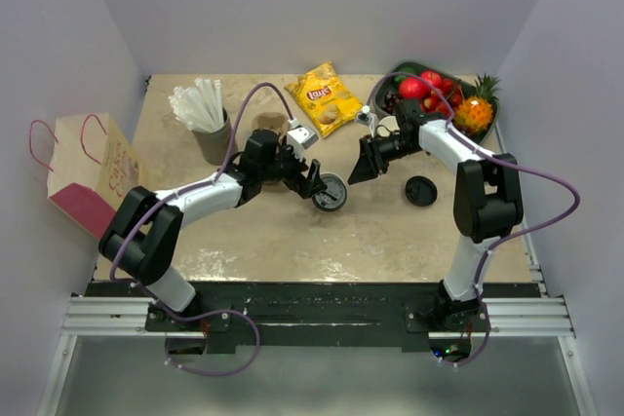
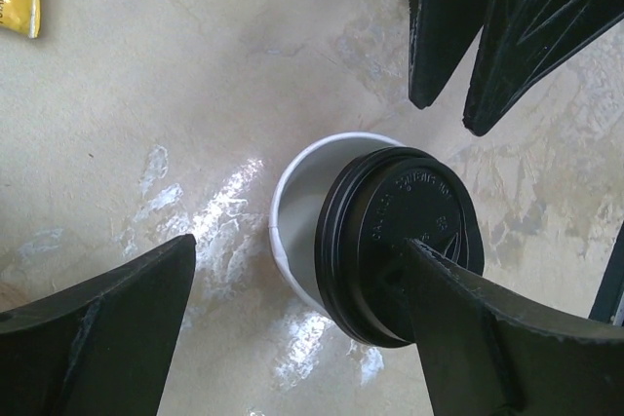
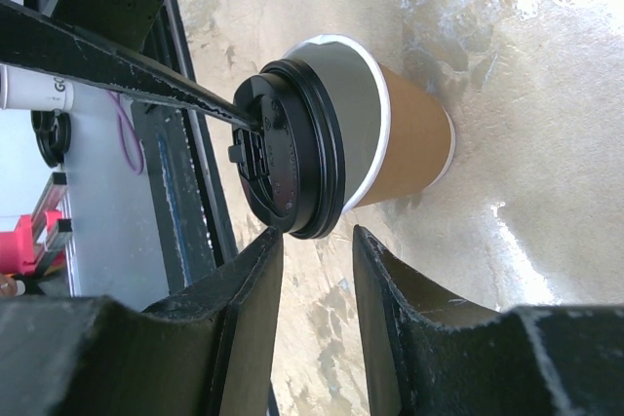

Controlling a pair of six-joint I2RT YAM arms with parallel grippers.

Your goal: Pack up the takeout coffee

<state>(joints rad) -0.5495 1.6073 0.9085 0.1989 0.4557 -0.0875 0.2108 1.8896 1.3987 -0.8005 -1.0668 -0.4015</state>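
The takeout coffee, a tan paper cup [image 3: 417,143], stands on the table at mid-centre [image 1: 330,192]. Its black lid [image 3: 292,158] sits askew, tilted off one side, so part of the white inside [image 2: 302,207] shows. My left gripper [image 1: 317,183] reaches in from the cup's left with jaws wide open [image 2: 302,275]. One of its fingers [image 2: 487,338] rests on the lid's top [image 2: 405,226]; the other stands clear of the cup. My right gripper [image 1: 363,170] hovers just right of the cup, partly open, nothing between its fingertips [image 3: 317,236], which point at the lid's edge.
A loose black lid [image 1: 421,190] lies right of the cup. A tan cardboard cup [image 1: 268,127] carrier is behind my left arm, beside a holder of white straws [image 1: 203,114]. A chips bag [image 1: 327,96] and fruit bowl [image 1: 439,93] are at the back, a paper bag [image 1: 90,170] far left.
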